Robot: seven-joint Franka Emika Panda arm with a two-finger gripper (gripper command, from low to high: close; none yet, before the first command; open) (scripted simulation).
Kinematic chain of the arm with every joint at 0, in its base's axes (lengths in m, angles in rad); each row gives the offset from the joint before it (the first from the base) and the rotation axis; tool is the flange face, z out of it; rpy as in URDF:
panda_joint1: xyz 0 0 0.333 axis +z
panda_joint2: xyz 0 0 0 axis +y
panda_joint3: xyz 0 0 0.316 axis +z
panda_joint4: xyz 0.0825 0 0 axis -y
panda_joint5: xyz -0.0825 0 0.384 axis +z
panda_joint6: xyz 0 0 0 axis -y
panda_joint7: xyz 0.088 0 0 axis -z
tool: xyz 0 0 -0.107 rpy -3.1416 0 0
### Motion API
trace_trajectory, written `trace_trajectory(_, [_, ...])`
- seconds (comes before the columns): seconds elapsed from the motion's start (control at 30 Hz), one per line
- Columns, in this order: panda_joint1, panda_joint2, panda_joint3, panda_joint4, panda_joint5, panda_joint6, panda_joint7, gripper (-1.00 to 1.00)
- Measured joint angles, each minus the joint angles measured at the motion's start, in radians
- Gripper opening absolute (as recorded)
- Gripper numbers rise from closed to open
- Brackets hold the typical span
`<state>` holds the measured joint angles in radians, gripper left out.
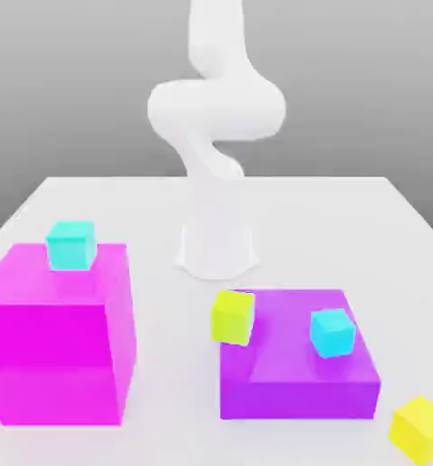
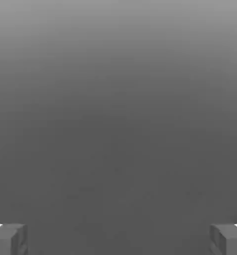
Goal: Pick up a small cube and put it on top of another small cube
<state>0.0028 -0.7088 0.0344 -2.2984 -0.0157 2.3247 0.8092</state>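
Two cubes matter: we must lift the yellow cube [image 1: 422, 430] and set it on the turquoise cube [image 1: 71, 245].
Yellow cube: on the table [image 1: 347, 218] at the near right of the exterior view, just beside the purple block [image 1: 297, 364], free on every side.
Turquoise cube: on top of the tall magenta block [image 1: 56, 337], at the left, well apart from the yellow one.
Look-alikes: a lime cube [image 1: 232, 317] leans at the purple block's left edge; a bluer cyan cube [image 1: 332, 332] sits on that block.
Gripper [image 2: 118, 239]: jaws spread wide with nothing between them; the hand view shows only grey backdrop.
Handling: we judge the yellow cube light, rigid and smooth-faced.
Hold: we would pinch two opposite flat sides, square on, near mid-height.
Risk: it sits turned on the table, so we would align the fingers to its faces first.
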Motion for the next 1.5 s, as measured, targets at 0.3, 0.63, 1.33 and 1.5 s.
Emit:
trace_trajectory(0.3, [0.017, 0.331, 0.125, 0.006, -0.071, 0.09, 0.044, 0.0])
trace_trajectory(0.63, [0.084, 0.695, 0.226, 0.013, -0.17, 0.187, 0.107, 0.0])
trace_trajectory(1.33, [0.252, 1.24, 0.202, 0.054, -0.296, 0.422, 0.191, -1.0])
trace_trajectory(1.5, [0.207, 1.106, 0.261, 0.023, -0.222, 0.321, 0.138, -1.0])
